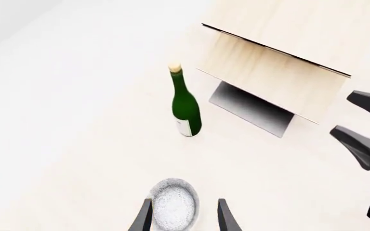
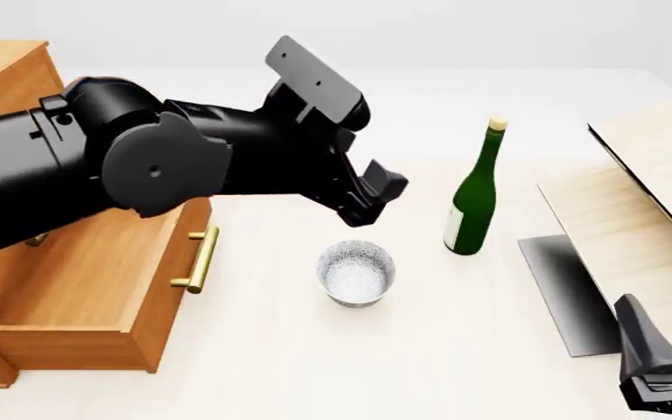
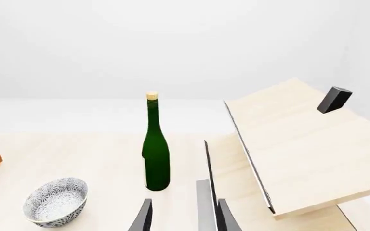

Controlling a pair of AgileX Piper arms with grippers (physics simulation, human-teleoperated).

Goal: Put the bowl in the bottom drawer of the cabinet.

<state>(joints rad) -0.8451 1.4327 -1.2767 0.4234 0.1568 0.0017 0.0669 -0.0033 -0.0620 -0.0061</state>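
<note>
- Pale table (image 2: pixel 266 367) before a plain white backdrop.
- Bowl (image 2: pixel 356 273) upright on the table, between the cabinet (image 2: pixel 10 79) and the green bottle (image 2: pixel 472 192).
- Bottom drawer (image 2: pixel 91 297) pulled out, brass handle (image 2: pixel 199 259) facing the bowl.
- Left gripper (image 2: pixel 374 199) above the bowl, fingers spread, holding nothing.
- Right gripper (image 3: pixel 182 216) low beside the pale boards (image 2: pixel 651 219), fingers parted and empty.

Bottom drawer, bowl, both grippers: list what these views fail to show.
- Bottom drawer: interior hidden in front view by the left arm; absent from the left wrist view.
- Bowl: cut by left wrist frame's edge.
- Right gripper: only fingertips in frame.
- Left gripper: fingertip gap unclear in front view.
</note>
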